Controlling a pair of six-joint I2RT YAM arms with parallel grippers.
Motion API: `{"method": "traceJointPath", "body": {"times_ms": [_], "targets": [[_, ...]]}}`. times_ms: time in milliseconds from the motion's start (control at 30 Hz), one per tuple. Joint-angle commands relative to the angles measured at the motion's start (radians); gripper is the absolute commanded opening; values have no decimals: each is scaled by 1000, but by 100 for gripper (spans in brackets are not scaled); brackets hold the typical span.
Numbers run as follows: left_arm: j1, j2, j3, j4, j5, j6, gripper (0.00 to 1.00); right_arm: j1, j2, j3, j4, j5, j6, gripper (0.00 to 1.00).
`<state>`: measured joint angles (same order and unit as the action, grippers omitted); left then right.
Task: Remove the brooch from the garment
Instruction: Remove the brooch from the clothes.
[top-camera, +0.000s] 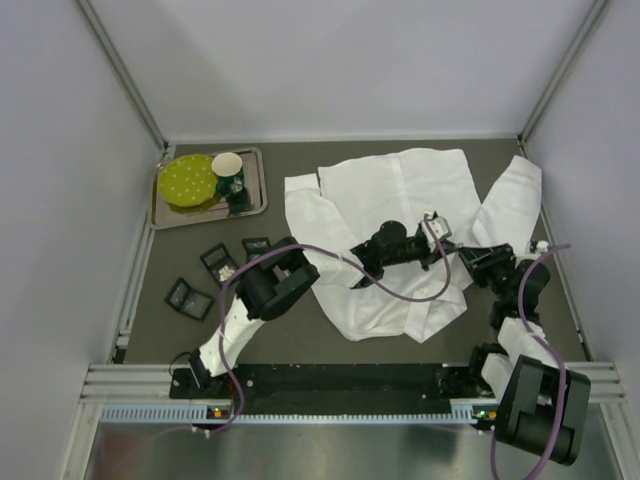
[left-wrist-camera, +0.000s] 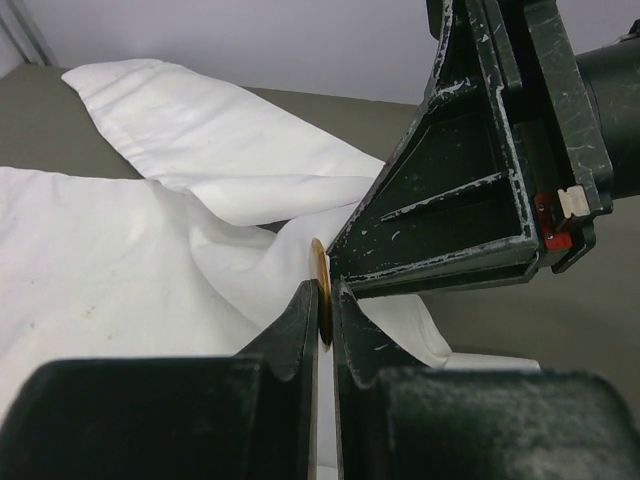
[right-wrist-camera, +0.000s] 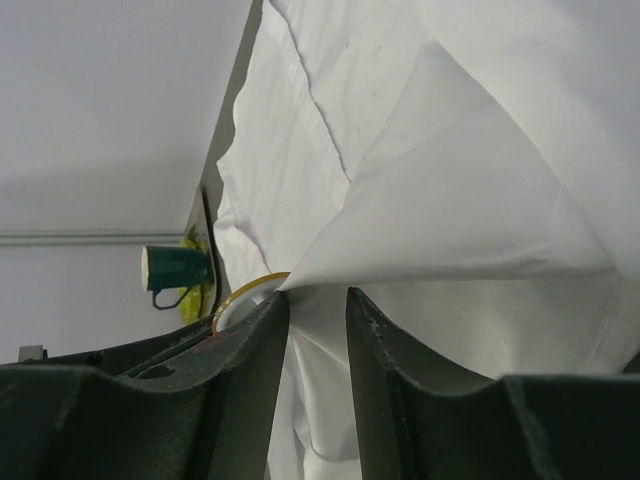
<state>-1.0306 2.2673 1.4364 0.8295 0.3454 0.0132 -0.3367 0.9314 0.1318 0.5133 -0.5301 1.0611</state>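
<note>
Both claws meet over the middle of the garment (top-camera: 395, 185), which lies spread and creased on the grey table (top-camera: 300, 338) in the overhead view. The left gripper (top-camera: 428, 248) comes in from the left and the right gripper (top-camera: 448, 245) from the right, their tips almost touching. From the left wrist, the left fingers (left-wrist-camera: 295, 325) are clamped on the edge of a thin gold brooch (left-wrist-camera: 320, 265) set against the white cloth, with the right claw's finger just beside it. From the right wrist, the right fingers (right-wrist-camera: 250, 340) are part open at a raised fold of the garment, and the brooch's gold rim shows at one fingertip.
</note>
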Motion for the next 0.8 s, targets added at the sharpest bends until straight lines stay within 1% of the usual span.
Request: {"method": "traceJointPath", "body": {"times_ms": [0, 100, 133, 200, 267, 367, 467, 567, 667, 767], "targets": [[-175, 80, 28, -234, 423, -104, 0, 71, -48, 150, 209, -211, -4, 36], [-178, 63, 4, -236, 374, -75, 0, 71, -46, 175, 124, -182, 11, 36], [-178, 58, -16, -215, 341, -70, 0, 71, -45, 196, 43, -173, 16, 36], [-178, 45, -28, -202, 305, -65, 0, 70, -48, 212, -11, -144, 39, 35], [-177, 25, -54, -164, 271, -61, 0, 70, -51, 239, -111, -120, 49, 36], [-178, 11, -70, -165, 261, -29, 0, 68, -49, 261, -163, -111, 71, 36], [-178, 15, -56, -220, 261, 5, 0, 68, -42, 279, -185, -114, 68, 37], [-177, 14, -53, -250, 248, 34, 0, 67, -28, 281, -170, -134, 76, 36], [-178, 9, -59, -241, 251, 42, 0, 61, -16, 264, -110, -157, 117, 36], [-177, -3, -82, -196, 247, 31, 0, 35, -14, 252, -55, -171, 163, 36]]}}
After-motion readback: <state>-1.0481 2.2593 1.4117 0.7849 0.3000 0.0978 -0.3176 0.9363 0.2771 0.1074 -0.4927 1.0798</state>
